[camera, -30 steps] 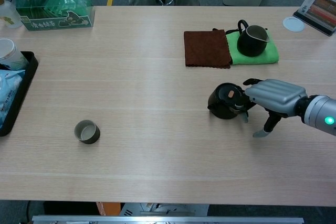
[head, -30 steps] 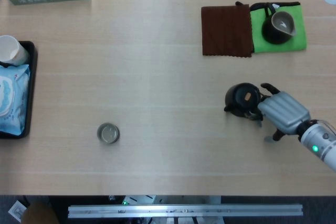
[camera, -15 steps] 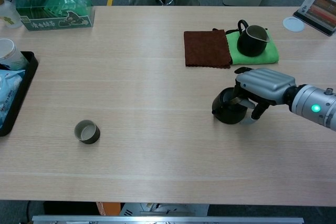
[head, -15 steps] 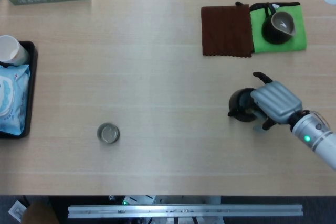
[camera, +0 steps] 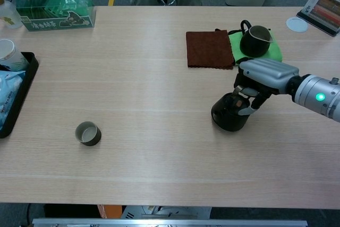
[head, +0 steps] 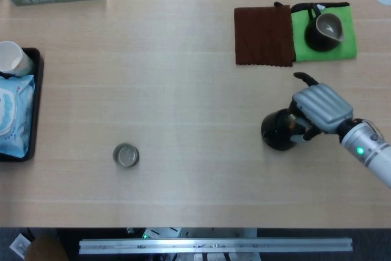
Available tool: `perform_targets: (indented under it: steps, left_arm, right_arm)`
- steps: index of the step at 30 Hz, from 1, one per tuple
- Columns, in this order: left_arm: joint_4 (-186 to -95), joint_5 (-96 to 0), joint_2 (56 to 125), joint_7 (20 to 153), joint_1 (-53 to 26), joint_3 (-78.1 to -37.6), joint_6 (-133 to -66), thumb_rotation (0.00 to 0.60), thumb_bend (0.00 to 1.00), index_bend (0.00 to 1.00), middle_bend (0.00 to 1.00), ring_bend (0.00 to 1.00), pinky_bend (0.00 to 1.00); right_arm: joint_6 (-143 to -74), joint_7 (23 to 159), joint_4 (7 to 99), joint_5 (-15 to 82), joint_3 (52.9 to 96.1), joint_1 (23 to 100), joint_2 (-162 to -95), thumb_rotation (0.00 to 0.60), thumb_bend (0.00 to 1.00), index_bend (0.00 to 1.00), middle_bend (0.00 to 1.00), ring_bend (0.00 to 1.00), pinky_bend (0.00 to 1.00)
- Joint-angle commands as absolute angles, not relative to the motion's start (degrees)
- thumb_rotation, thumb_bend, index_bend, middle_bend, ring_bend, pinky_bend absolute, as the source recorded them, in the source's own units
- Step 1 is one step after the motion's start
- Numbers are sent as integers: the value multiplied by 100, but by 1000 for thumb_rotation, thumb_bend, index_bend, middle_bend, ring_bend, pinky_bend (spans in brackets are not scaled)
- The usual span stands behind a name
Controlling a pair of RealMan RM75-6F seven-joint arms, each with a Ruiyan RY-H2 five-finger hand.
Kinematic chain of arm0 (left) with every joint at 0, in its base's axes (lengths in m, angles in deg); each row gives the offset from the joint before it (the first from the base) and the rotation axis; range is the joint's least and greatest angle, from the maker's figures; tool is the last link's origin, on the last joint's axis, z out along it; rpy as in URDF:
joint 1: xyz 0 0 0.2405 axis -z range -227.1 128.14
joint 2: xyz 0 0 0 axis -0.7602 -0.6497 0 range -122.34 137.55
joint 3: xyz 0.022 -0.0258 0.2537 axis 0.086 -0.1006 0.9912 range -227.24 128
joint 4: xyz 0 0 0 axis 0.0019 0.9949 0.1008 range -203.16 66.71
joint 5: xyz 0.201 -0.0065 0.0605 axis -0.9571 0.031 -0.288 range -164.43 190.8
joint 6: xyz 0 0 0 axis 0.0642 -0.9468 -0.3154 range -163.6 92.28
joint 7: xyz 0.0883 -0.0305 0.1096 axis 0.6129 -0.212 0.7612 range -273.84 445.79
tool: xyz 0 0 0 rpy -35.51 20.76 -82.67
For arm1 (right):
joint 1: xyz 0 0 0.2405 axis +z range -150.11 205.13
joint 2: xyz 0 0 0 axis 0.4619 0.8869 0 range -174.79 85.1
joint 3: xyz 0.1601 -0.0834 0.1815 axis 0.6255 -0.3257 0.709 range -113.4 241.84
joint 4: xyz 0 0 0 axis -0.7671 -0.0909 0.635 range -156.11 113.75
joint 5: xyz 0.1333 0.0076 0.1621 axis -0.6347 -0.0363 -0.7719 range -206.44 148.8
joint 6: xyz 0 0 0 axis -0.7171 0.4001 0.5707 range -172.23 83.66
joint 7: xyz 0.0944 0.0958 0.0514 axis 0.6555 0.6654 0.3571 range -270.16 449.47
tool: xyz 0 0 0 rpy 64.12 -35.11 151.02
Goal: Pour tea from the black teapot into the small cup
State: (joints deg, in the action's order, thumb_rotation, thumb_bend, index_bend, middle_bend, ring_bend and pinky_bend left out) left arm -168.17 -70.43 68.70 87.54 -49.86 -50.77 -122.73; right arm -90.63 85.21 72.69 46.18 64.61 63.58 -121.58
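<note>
The black teapot (head: 280,131) (camera: 228,115) hangs on the right side of the table, gripped from above and from its right by my right hand (head: 320,109) (camera: 261,76). Curled fingers hide the pot's handle and part of its lid. It looks slightly raised off the tabletop. Far off at the near left, the small cup (head: 126,155) (camera: 87,133) stands upright and alone. My left hand shows in neither view.
Behind the teapot lie a brown cloth (head: 263,35) (camera: 209,49) and a green cloth (head: 305,44) bearing a black pitcher (head: 325,31) (camera: 255,41). At the left edge, a black tray (head: 33,109) holds a wipes packet and a white cup. A green box (camera: 56,10) stands far left.
My right hand has moved over the teapot, closed on it and risen. The pot has shifted a little toward the near edge and looks lifted. The cup has not moved.
</note>
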Motion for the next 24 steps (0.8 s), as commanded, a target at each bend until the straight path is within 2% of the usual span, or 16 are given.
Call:
perform_targets:
  steps: [1, 7, 12, 17, 22, 24]
  left_arm:
    - [-16850, -7061, 6867, 8786, -4976, -5079, -12275, 600, 252, 70, 140, 129, 157]
    - [-16929, -7113, 6851, 8844, -4964, -5077, -12292, 600, 251, 70, 141, 129, 157]
    - [-16990, -7162, 6843, 8894, -4957, -5064, -12301, 600, 252, 70, 141, 129, 157]
    - [-17040, -7230, 6835, 8932, -4938, -5064, -12317, 600, 252, 70, 141, 129, 157]
    - [-17060, -7287, 6842, 8966, -4914, -5056, -12310, 600, 251, 70, 143, 129, 157]
    - [-17054, -7300, 6848, 8970, -4907, -5052, -12305, 600, 252, 70, 144, 129, 157]
  right_arm:
    - [-9104, 8646, 7283, 4699, 6506, 6359, -12076, 600, 0, 975, 894, 853, 59]
    - [-9224, 8946, 7369, 4881, 6579, 6344, -11909, 599, 0, 982, 894, 853, 59]
    - [-9461, 9267, 7387, 5141, 6637, 6287, -11788, 477, 0, 1000, 902, 861, 59]
    - [-9689, 9339, 7469, 5286, 6671, 6219, -11627, 420, 0, 1000, 926, 881, 59]
    - [-9948, 9092, 7582, 5317, 6703, 6127, -11562, 421, 0, 1000, 950, 905, 59]
    - [-10058, 9029, 7615, 5371, 6703, 6087, -11556, 424, 39, 1000, 959, 910, 59]
